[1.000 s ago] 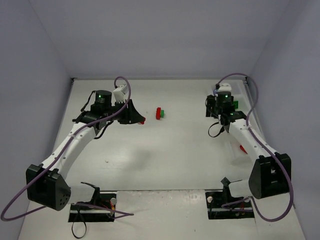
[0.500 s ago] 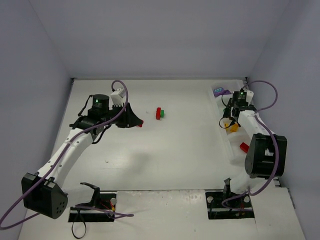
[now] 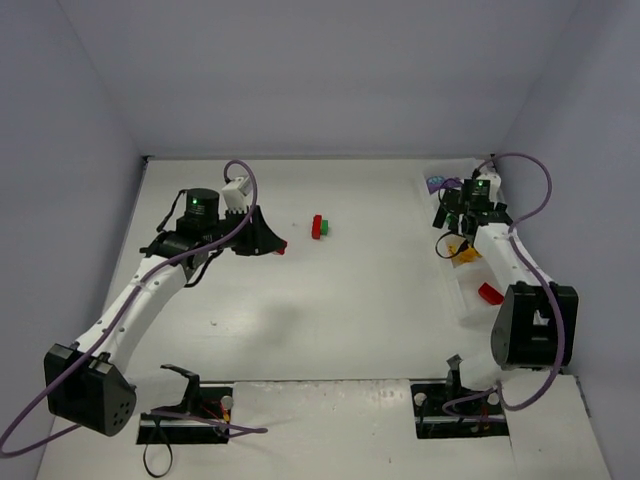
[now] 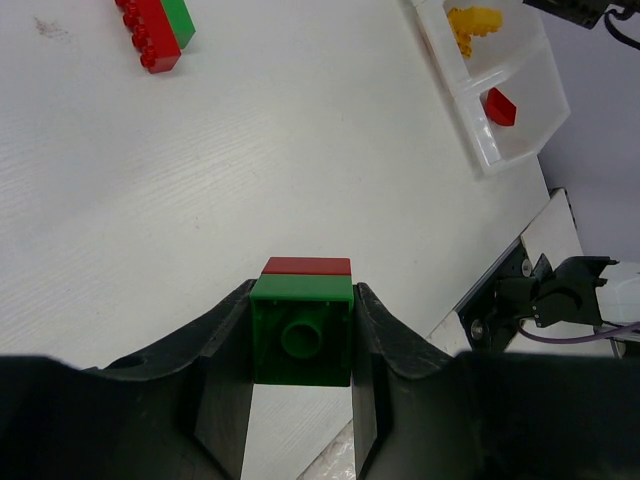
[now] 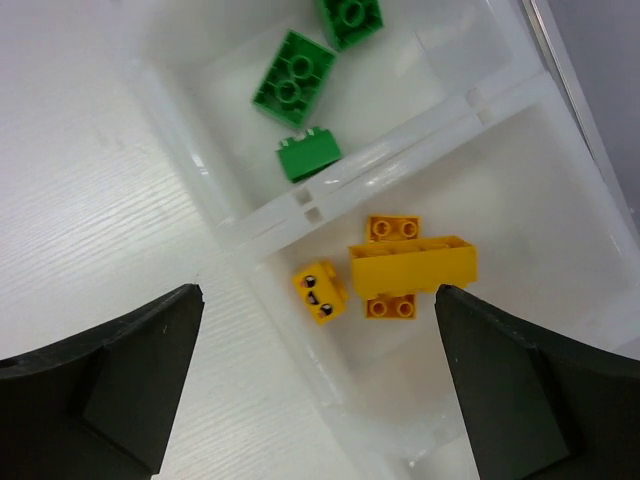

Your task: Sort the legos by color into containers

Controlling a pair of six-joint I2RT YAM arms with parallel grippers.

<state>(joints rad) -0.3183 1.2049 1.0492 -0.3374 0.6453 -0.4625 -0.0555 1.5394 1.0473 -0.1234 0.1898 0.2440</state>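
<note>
- Left gripper (image 4: pixel 301 348): fingers clamped on a green brick (image 4: pixel 301 325) with a red brick (image 4: pixel 306 266) joined to it, over the table (image 4: pixel 250 180).
- Right gripper (image 5: pixel 315 345): fingers wide apart, nothing between them, over the tray (image 5: pixel 300 205) (yellow bricks (image 5: pixel 412 265) below, green bricks (image 5: pixel 293 80) in the adjoining compartment).
- A red-and-green pair (image 3: pixel 319 227) lies mid-table.

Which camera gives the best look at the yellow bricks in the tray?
The right wrist view: the yellow bricks lie close below it, studs visible. The left wrist view shows them small at its top edge; the top view shows only a speck.
</note>
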